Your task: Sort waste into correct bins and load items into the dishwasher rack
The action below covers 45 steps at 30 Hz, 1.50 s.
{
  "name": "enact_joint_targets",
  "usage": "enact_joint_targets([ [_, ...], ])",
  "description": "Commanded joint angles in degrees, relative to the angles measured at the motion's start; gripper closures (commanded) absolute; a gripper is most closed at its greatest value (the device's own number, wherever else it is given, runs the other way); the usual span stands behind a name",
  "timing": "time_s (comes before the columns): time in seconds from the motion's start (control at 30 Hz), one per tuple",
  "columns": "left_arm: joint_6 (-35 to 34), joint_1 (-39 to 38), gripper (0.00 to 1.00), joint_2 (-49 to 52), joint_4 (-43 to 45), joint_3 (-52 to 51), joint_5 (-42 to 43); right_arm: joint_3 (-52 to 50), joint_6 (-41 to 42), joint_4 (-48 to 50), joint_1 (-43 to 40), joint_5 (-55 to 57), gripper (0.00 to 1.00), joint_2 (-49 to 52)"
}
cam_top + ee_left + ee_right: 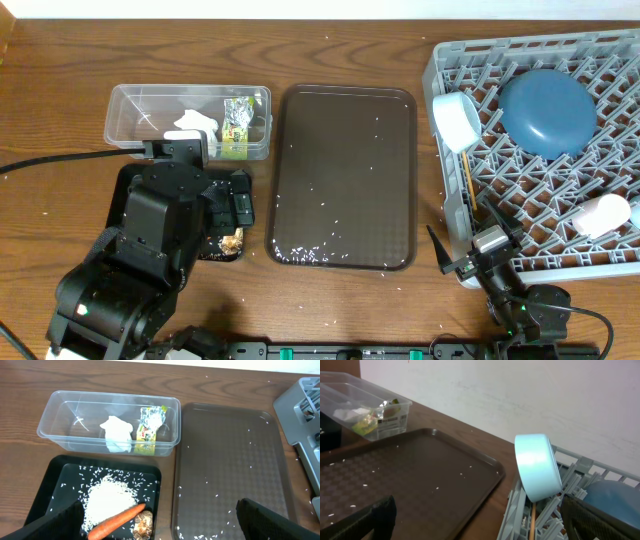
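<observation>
The clear tub [130, 100] holds the white tissue [192, 125] and the yellow-green wrapper [237, 125]; both also show in the left wrist view, the tissue [116, 432] and the wrapper [148, 427]. The black tray [60, 480] holds the rice [107, 500], the carrot [117, 520] and the brown lump [143, 524]. The grey rack [470, 215] holds the blue bowl [547, 112], the white bowl [457, 120], the chopsticks [467, 180] and a cup [603, 215]. My left gripper [160, 525] is open and empty above the black tray's right edge. My right gripper [482, 522] is open and empty by the rack's left wall.
The dark brown serving tray [345, 175] lies between the bins and the rack, with scattered rice grains on it. A few grains lie on the wooden table. My left arm [150, 250] covers most of the black tray in the overhead view.
</observation>
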Motion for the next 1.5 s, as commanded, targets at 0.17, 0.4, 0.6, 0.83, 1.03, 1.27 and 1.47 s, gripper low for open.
enact_joint_targets([
  [0.17,0.8,0.3,0.02,0.0,0.0,0.3,-0.7,-0.1,0.9,-0.2,0.1,0.5,0.01,-0.3],
  [0.4,1.4,0.8,0.02,-1.2,-0.2,-0.2,-2.0,-0.1,0.9,-0.2,0.1,0.5,0.01,-0.3],
  [0.6,1.4,9.9,0.02,-8.6,14.6,-8.8,2.0,-0.1,0.9,-0.2,0.1,0.5,0.01,-0.3],
  [0.83,6.0,21.1,0.02,-24.7,29.2,-26.7,13.2,-0.1,0.9,-0.2,0.1,0.5,0.01,-0.3],
  [1.03,6.5,22.4,0.02,-38.4,33.1,-39.1,13.1,-0.1,0.9,-0.2,0.1,0.5,0.01,-0.3],
  [1.27,6.5,22.3,0.02,-48.4,40.2,-50.1,13.1,-0.1,0.9,-0.2,0.1,0.5,0.01,-0.3],
  [1.47,6.5,22.3,0.02,-52.2,42.1,-56.8,13.1,-0.1,0.9,-0.2,0.1,0.5,0.01,-0.3],
])
